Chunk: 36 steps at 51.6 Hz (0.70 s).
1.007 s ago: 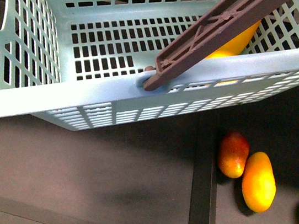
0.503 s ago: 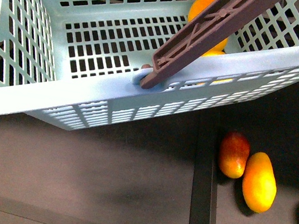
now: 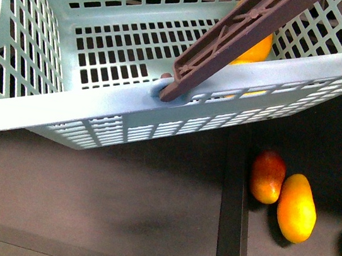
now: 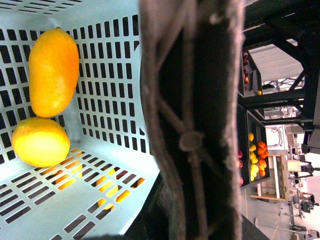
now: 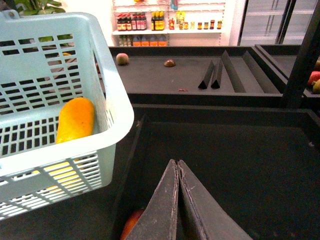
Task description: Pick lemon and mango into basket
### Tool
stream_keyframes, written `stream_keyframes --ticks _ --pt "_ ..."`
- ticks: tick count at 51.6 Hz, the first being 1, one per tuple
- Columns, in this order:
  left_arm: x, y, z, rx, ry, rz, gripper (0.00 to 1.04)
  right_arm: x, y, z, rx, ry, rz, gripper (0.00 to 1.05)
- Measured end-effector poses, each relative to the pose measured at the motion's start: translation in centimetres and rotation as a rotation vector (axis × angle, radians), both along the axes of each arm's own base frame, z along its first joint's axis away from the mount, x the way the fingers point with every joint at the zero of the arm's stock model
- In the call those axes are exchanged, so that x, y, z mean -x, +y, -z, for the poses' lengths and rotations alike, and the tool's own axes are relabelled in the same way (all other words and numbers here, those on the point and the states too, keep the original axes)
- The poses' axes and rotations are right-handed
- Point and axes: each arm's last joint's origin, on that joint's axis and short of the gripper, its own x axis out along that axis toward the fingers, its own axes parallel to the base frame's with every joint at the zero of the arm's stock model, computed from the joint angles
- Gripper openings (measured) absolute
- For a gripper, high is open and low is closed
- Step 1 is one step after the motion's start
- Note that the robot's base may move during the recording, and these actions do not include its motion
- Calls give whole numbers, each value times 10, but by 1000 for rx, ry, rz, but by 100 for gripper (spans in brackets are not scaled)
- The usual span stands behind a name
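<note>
Mango (image 4: pixel 52 72): lies inside the basket (image 3: pixel 65 110), on its side on the slotted floor, touching the lemon; off to one side of your left gripper, with the handle between.
Lemon (image 4: pixel 40 141): in the corner of the basket floor, right by the mango's tip.
Handling, mango: smooth skin, likely slippery and fairly heavy; it would bruise under a hard pinch. Take it across the middle of its long body, not at the tips.
Handling, lemon: firm, light, rolls easily; grip across the short waist.
Handle (image 3: pixel 234 38): brown, stiff ribbed plastic; fills the left wrist view close up.
Left gripper: you cannot tell its state; its fingers do not show.
Right gripper (image 5: pixel 176 200): clenched on nothing, fingers pressed together, beside the basket's outer wall and above the dark tray.
Task standing: judged done, both fruits sit in the basket.
Red mango (image 3: pixel 267 176): left on the tray, not wanted.
</note>
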Motion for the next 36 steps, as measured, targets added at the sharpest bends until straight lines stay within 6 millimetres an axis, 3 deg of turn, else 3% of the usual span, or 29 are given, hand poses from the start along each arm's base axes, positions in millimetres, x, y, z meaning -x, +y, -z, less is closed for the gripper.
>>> stream_keyframes --ticks 36 --pt "0 0 0 0 0 0 5 14 0 6 0 -25 0 2"
